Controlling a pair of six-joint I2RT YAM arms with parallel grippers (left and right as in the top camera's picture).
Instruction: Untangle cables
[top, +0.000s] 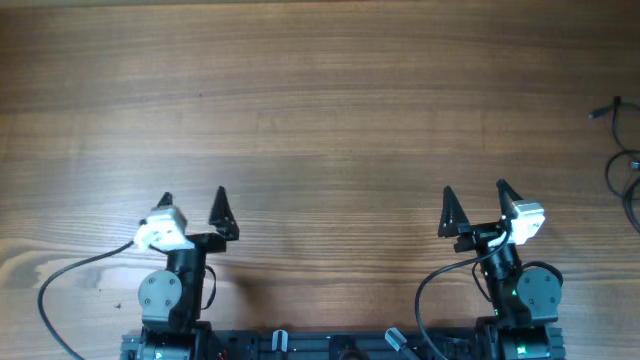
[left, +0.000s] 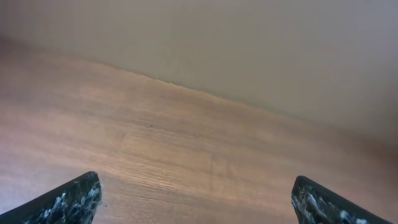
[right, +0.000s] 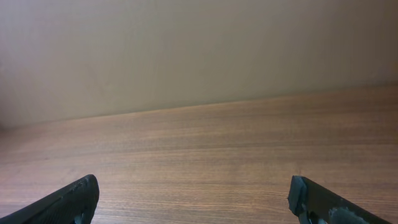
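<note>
- Since the counter (top: 320, 100) shows bare wood across its middle and left, both arms have open room to sweep
- Right claw (top: 475, 188) and left claw (top: 192, 195) stand spread wide near the front edge, gripping nothing
- Thin cables (top: 608, 175) lie at the far right edge, partly cut off in the overhead view; the right arm is nearer and should likely pinch one loop low and draw it inward, off the edge

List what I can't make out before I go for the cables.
- Cables: overhead, cut off by the right edge, so their extent and tangle cannot be told.
- Plug end: overhead, too small to identify.
- Wrist views: cables lie outside both frames.
</note>
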